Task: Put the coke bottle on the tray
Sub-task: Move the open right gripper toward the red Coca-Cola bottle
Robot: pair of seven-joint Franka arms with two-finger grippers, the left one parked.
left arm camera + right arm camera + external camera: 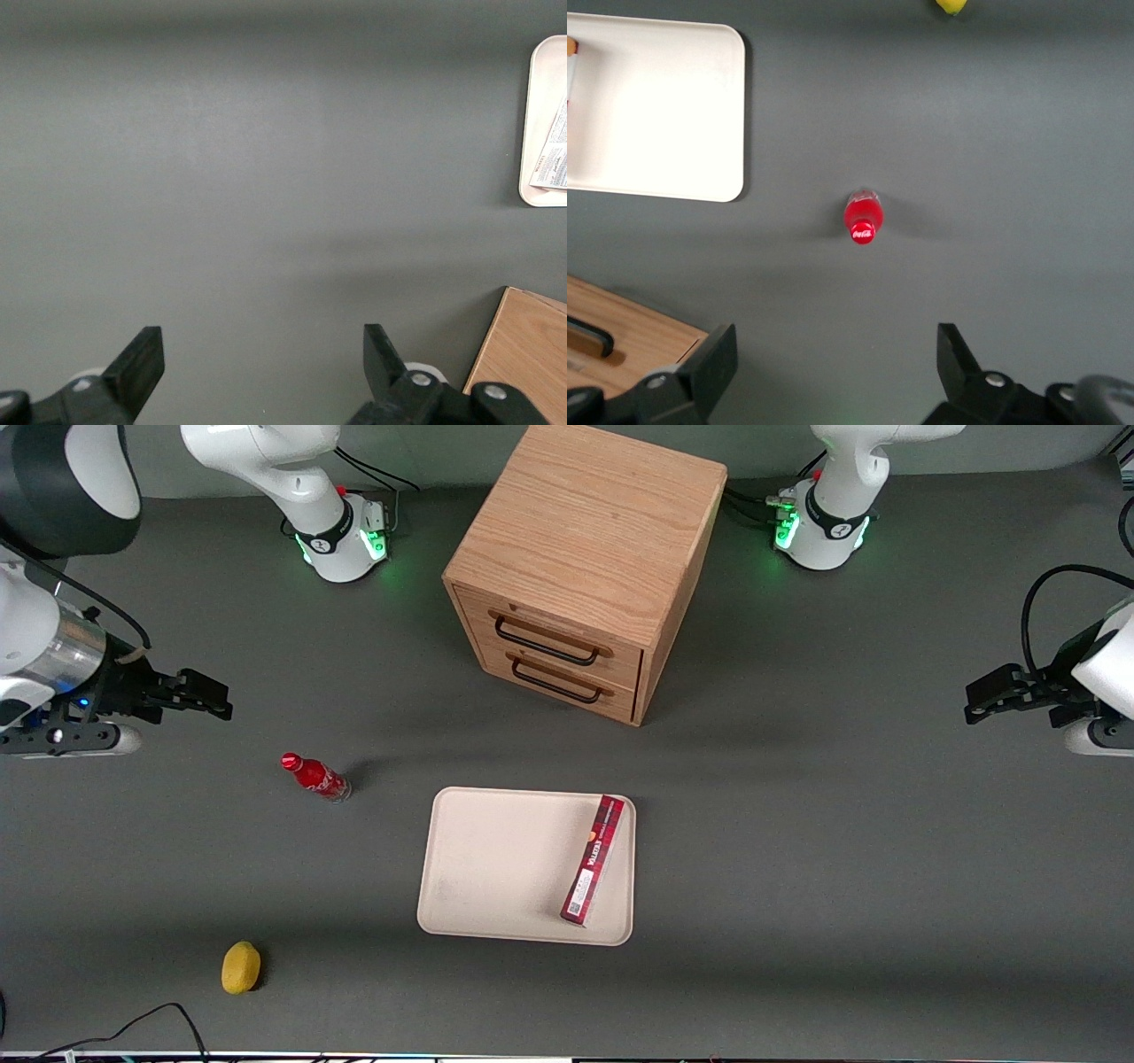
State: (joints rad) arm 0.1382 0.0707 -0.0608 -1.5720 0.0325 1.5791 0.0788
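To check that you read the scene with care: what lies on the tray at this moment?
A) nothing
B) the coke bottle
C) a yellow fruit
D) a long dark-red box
D: the long dark-red box lies on the tray, while the coke bottle stands on the table beside the tray, and the open gripper hangs apart from it, toward the working arm's end.

Front view high over the table, facing the arms, right wrist view looking straight down above the coke bottle [862, 218] — both share the tray [496, 868], gripper [833, 372] spread wide.

A robot lab: 2 Franka arms [310, 505] bolted to a grey table [842, 850].
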